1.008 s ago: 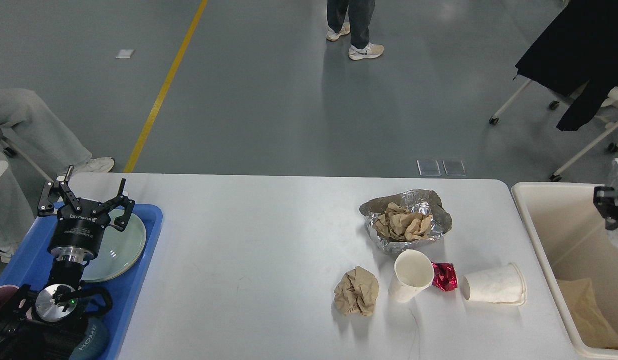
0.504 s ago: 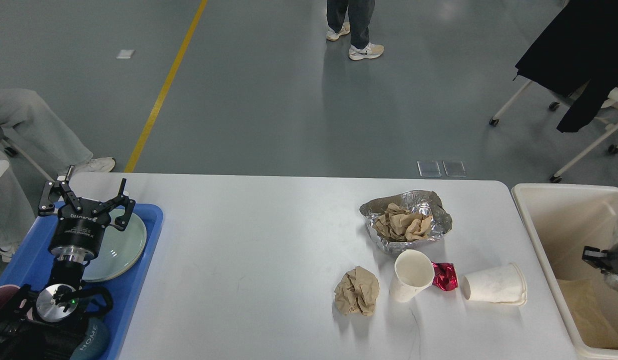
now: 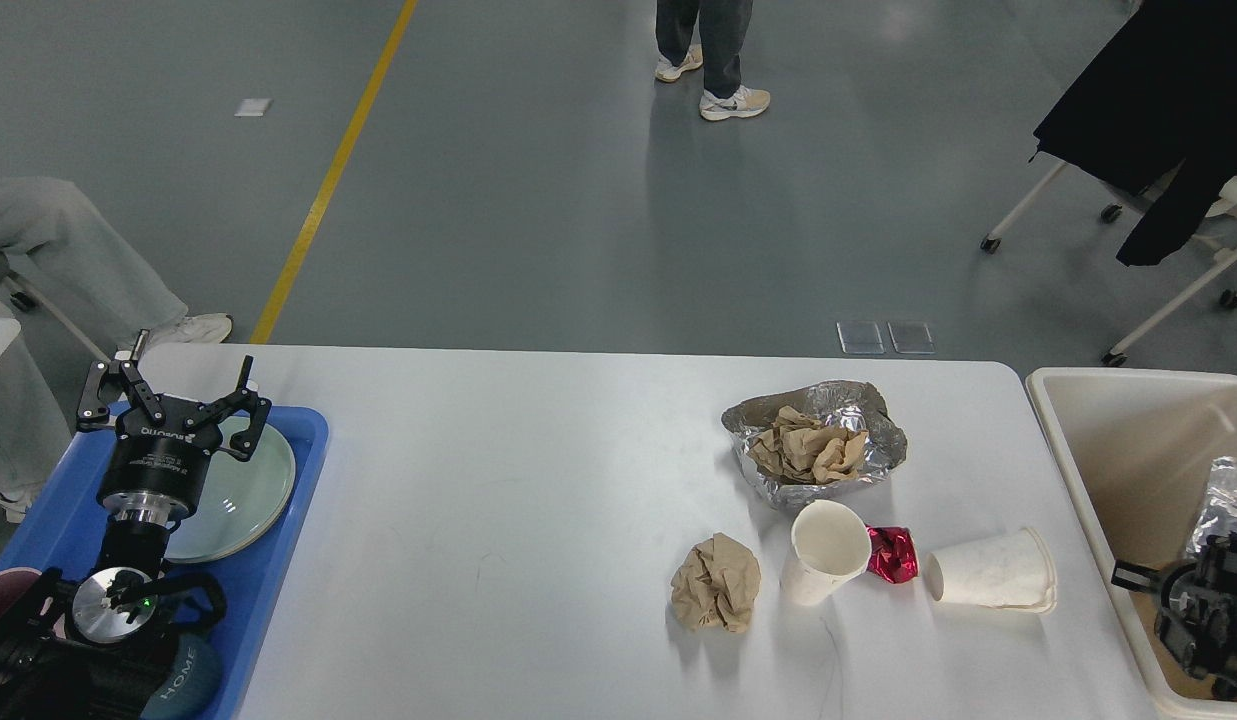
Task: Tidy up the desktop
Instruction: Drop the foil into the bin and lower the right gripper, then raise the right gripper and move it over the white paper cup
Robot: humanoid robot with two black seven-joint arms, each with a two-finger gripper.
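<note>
desktop (image 3: 538, 520): white, matte, rounded corners, faint scuffs; spans between both grippers
left gripper (image 3: 168, 392): fingers spread, empty, above pale plate (image 3: 248, 500) in blue tray (image 3: 288, 530)
right gripper (image 3: 1193, 600): over cream bin (image 3: 1108, 430), crumpled foil (image 3: 1223, 500) at fingers; grasp unclear

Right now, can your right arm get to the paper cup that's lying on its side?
Probably yes. My right gripper is over the cream bin, holding crumpled foil. The tipped cup lies near the bin on the desktop, with nothing between. I would need to drop the foil first.
</note>
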